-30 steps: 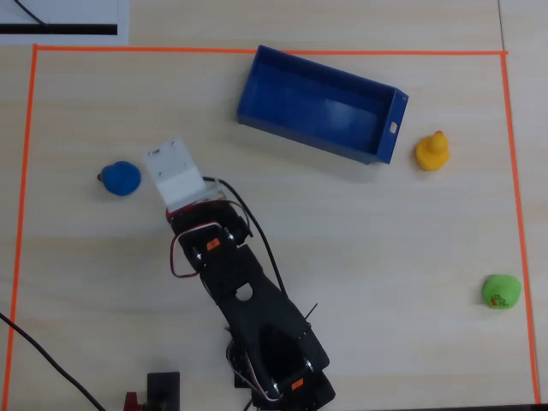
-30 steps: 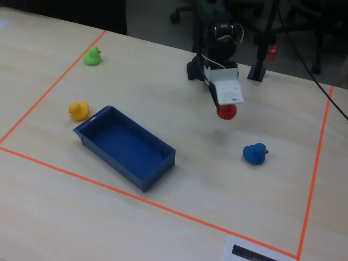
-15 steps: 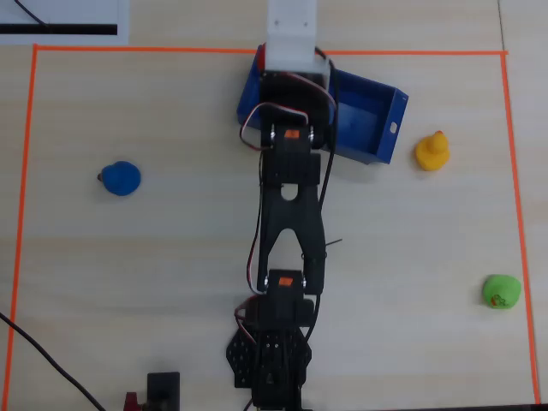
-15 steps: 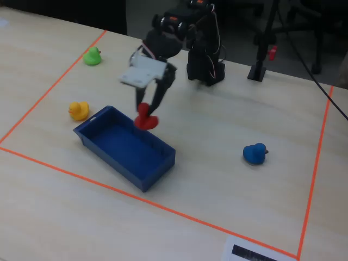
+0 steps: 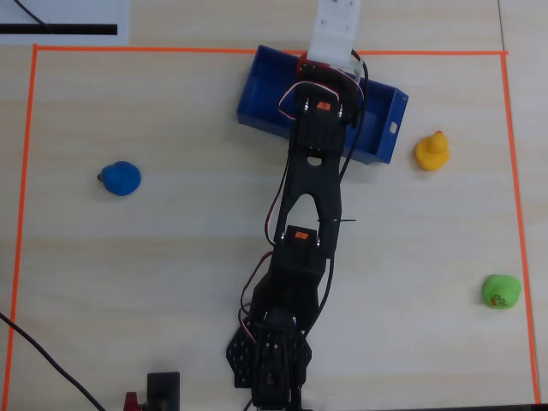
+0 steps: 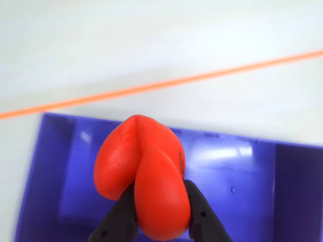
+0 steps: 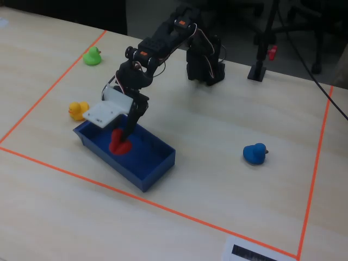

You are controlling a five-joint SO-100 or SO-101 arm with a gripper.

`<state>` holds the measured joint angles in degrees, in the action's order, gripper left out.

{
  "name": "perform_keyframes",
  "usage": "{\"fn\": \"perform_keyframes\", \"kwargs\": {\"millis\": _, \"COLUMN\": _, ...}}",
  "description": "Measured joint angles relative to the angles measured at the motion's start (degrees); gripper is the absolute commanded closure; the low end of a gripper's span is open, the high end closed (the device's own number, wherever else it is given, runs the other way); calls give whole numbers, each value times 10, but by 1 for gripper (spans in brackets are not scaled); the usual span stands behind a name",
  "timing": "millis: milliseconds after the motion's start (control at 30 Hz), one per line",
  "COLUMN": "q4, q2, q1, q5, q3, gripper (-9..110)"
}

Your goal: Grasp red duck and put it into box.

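End effector (image 6: 160, 222) clamped on red duck (image 6: 144, 174), hanging low inside the box (image 6: 298, 191). Looks light, soft, squishy w/ a slick skin; fingers pinch its narrow end.

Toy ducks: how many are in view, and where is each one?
4. The red duck is held in the box; the yellow duck beside the box; the green duck near the tape corner; the blue duck alone.
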<state>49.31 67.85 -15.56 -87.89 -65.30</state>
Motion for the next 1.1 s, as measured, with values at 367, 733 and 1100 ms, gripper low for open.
{"fn": "perform_keyframes", "kwargs": {"millis": 367, "q4": 6, "q2": 0, "q1": -18, "q5": -53, "q3": -97, "gripper": 101}}
{"fn": "perform_keyframes", "kwargs": {"millis": 733, "q4": 67, "q2": 4, "q1": -27, "q5": -69, "q3": -84, "gripper": 77}}
{"fn": "perform_keyframes", "kwargs": {"millis": 1100, "q4": 63, "q2": 49, "q1": -29, "q5": 36, "q3": 42, "gripper": 101}}
